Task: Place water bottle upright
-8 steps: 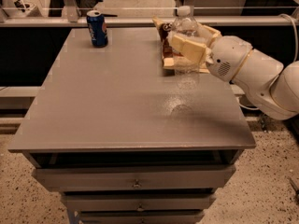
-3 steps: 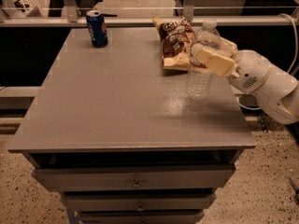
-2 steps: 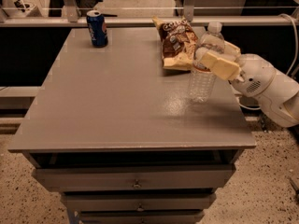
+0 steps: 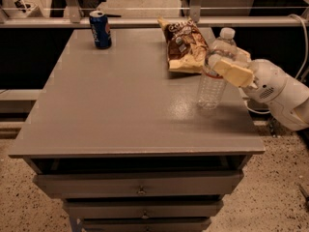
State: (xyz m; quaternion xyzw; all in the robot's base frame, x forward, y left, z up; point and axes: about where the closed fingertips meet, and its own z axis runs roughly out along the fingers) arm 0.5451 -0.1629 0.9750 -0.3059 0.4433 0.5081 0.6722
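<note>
Although the view began at the drawers (image 4: 140, 190) under the near edge, the matter of interest sat further back on the grey table (image 4: 125, 95), towards its right side. There the water bottle (image 4: 211, 88) stood with its long axis close to vertical, white cap at the top, and its base seemed to be on the tabletop or just above it; the contact could not be made out for certain. The gripper (image 4: 219, 59) reached in from the right on a white arm (image 4: 282, 93) and appeared to be pinching the bottle high up, around its label band, one cream finger across the front and the other behind. So the bottle lay directly between the fingers, which came in sideways, across its upright axis. To judge from that, the release would call for a spread and a withdrawal to the right without tipping the bottle. Just behind lay a chip bag (image 4: 186, 45), and a blue soda can (image 4: 100, 29) stood well apart at the far left.
</note>
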